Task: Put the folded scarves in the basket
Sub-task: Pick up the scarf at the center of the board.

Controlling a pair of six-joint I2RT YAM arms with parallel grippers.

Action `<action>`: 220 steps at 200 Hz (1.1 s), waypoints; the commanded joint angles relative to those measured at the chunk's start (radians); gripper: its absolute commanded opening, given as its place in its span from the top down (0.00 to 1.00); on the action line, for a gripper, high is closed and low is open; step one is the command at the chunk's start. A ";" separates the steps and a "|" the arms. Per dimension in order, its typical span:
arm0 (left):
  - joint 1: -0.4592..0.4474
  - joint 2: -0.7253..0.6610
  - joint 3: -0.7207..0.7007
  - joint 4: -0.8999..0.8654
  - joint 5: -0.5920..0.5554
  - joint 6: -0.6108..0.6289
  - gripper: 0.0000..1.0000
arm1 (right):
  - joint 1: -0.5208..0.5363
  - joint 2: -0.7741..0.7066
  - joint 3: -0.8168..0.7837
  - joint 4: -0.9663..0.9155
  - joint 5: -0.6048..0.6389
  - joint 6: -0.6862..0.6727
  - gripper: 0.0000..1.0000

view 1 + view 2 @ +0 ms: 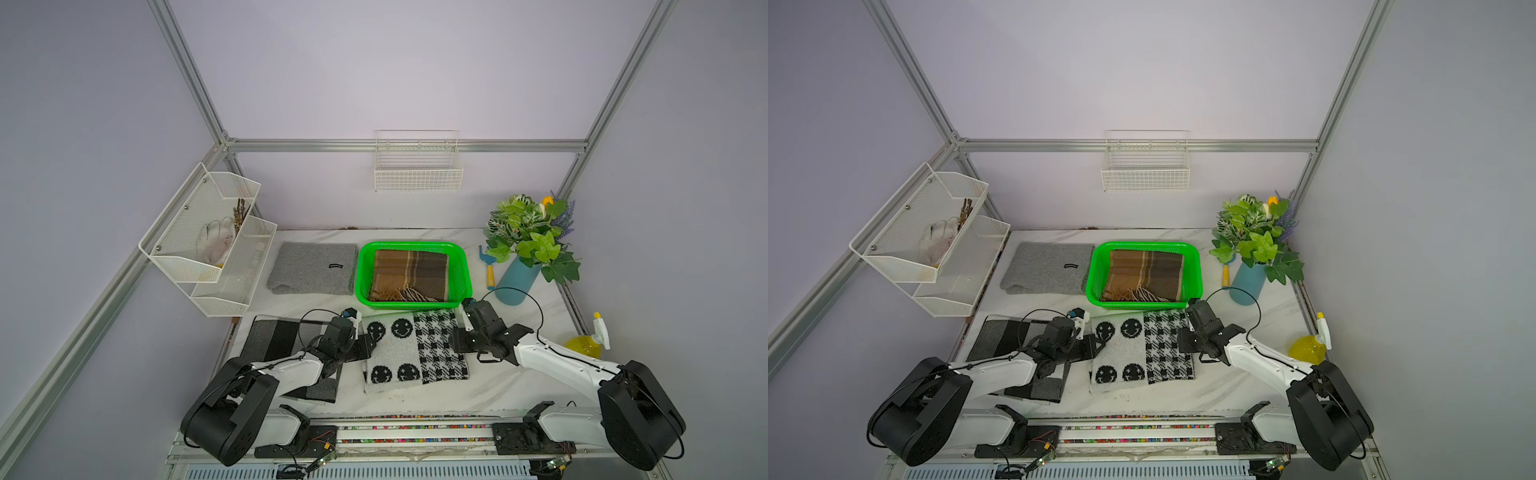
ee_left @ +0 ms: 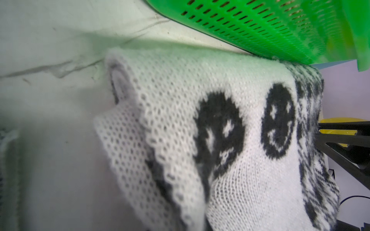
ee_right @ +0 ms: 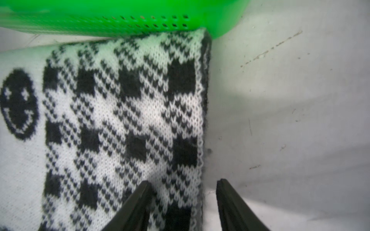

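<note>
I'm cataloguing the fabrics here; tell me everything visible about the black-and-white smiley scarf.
The smiley scarf is a folded white knit, black smiley faces on one half, black-and-white checks on the other. It lies flat on the marble table, its far edge against the green basket. The shut left hand meets its ruffled left edge; the open right hand straddles its right edge.

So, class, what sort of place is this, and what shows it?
Probably a robot lab cell staged as a home: an aluminium frame against plain walls, two robot arms at the table, folded scarves beside a green basket.
</note>
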 commanded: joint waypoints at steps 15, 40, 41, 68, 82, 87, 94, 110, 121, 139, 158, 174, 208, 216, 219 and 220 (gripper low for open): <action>0.016 0.013 0.006 -0.090 -0.054 0.051 0.95 | -0.031 0.024 -0.007 0.068 -0.116 -0.003 0.41; 0.018 0.019 0.008 -0.094 -0.050 0.062 0.93 | -0.073 0.056 -0.007 0.073 -0.161 -0.011 0.41; 0.018 0.020 0.009 -0.097 -0.051 0.064 0.94 | -0.074 0.057 -0.007 0.071 -0.157 -0.012 0.41; 0.022 -0.014 0.009 -0.121 -0.086 0.070 0.94 | -0.078 0.071 -0.003 0.031 -0.036 -0.007 0.41; 0.025 -0.014 0.014 -0.135 -0.094 0.075 0.93 | -0.079 0.081 -0.014 0.048 -0.079 -0.003 0.40; 0.027 -0.013 0.015 -0.130 -0.090 0.074 0.93 | -0.079 0.089 -0.016 0.055 -0.109 -0.006 0.40; 0.029 -0.014 0.013 -0.122 -0.082 0.073 0.93 | -0.080 0.096 -0.020 0.065 -0.144 -0.008 0.40; 0.028 -0.010 0.014 -0.125 -0.082 0.075 0.92 | -0.079 0.107 -0.028 0.082 -0.201 -0.010 0.38; 0.028 -0.010 0.012 -0.123 -0.074 0.076 0.91 | -0.079 0.106 -0.037 0.098 -0.243 -0.006 0.38; 0.028 -0.013 0.007 -0.123 -0.072 0.077 0.89 | -0.079 0.121 -0.054 0.129 -0.301 -0.005 0.37; 0.028 -0.010 0.007 -0.118 -0.072 0.079 0.88 | -0.080 0.168 -0.042 0.129 -0.339 -0.012 0.36; 0.028 0.004 0.008 -0.114 -0.065 0.078 0.87 | -0.082 0.164 -0.042 0.136 -0.341 -0.011 0.36; 0.028 0.026 0.006 -0.103 -0.051 0.079 0.87 | -0.087 0.183 -0.053 0.171 -0.398 -0.002 0.30; 0.028 0.026 0.006 -0.103 -0.052 0.079 0.86 | -0.087 0.193 -0.054 0.185 -0.424 0.000 0.30; 0.028 0.026 0.006 -0.103 -0.053 0.079 0.86 | -0.088 0.196 -0.055 0.189 -0.431 0.001 0.30; 0.028 0.026 0.005 -0.103 -0.054 0.079 0.86 | -0.087 0.197 -0.054 0.191 -0.433 0.001 0.30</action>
